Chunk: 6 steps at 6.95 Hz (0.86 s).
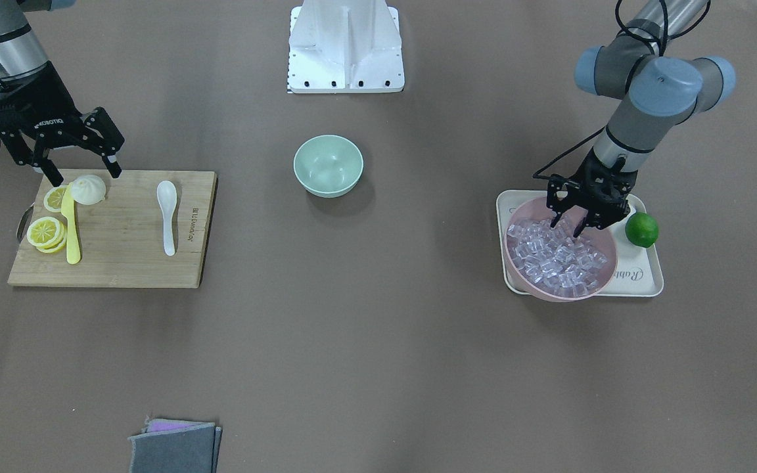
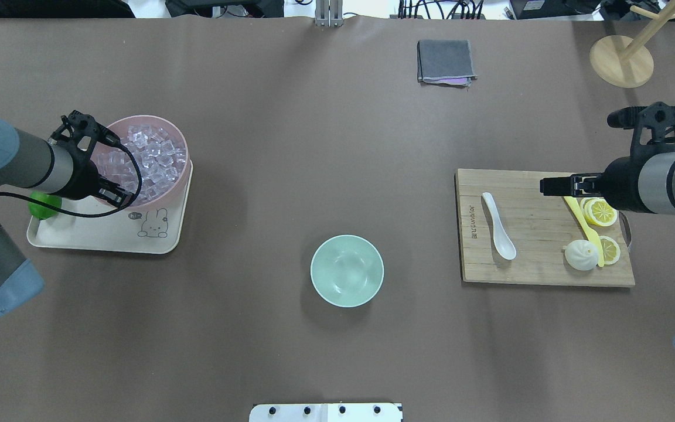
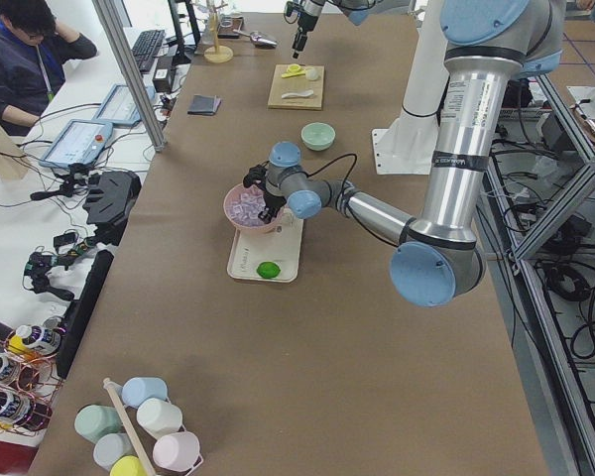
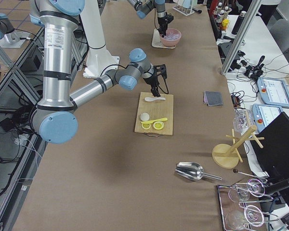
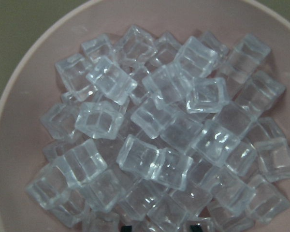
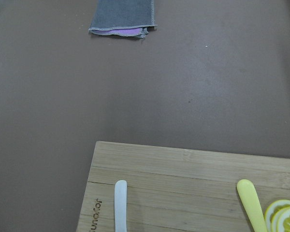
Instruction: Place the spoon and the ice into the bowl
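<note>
Left end effector [image 1: 568,227], fingers spread, hangs low over the ice [image 1: 557,257] heaped in the pink bowl [image 1: 607,270] (contact cannot be told). Right end effector [image 1: 86,175], likewise spread, hovers at the cutting board [image 1: 129,259] edge; the spoon [image 1: 167,217] lies farther along the board. The mint bowl [image 1: 328,165] sits mid-bench [image 1: 378,328].

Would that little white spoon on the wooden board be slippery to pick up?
Probably slippery: the spoon looks glossy and smooth, so a grip may slide. It lies flat on the cutting board, leaving little edge to get under. It looks stiff, and its rounded scoop might let it rock or spin if pushed.
</note>
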Each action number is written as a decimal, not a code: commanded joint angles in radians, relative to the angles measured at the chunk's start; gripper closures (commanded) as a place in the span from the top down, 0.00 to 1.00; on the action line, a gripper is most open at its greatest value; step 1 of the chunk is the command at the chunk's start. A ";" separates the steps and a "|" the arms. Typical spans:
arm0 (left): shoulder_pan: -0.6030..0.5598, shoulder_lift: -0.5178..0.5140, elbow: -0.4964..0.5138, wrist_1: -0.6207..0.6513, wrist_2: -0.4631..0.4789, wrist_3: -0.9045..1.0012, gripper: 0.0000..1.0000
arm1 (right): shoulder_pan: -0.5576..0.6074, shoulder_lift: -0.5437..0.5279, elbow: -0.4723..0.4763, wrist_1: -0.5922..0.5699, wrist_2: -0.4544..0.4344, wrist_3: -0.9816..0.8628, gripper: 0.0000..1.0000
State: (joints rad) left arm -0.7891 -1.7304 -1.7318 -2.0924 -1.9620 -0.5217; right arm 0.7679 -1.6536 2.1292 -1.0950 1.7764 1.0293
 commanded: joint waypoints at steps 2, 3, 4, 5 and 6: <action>-0.002 0.002 -0.011 0.000 -0.006 0.000 0.00 | 0.001 0.000 0.000 0.001 0.000 0.000 0.99; -0.005 0.005 -0.028 0.000 -0.012 0.000 0.00 | 0.001 0.000 0.000 0.001 0.000 0.000 0.99; -0.018 0.002 -0.050 0.002 -0.055 0.000 0.00 | -0.001 0.000 0.000 0.001 0.000 0.000 0.99; -0.071 -0.006 -0.061 0.000 -0.101 0.000 0.00 | -0.001 0.000 0.000 0.001 0.000 0.000 0.99; -0.090 -0.012 -0.115 0.000 -0.107 -0.010 0.00 | -0.001 0.005 0.000 0.001 0.000 0.002 0.99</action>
State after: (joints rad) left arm -0.8458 -1.7352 -1.7992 -2.0920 -2.0446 -0.5239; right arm 0.7672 -1.6523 2.1292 -1.0937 1.7764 1.0296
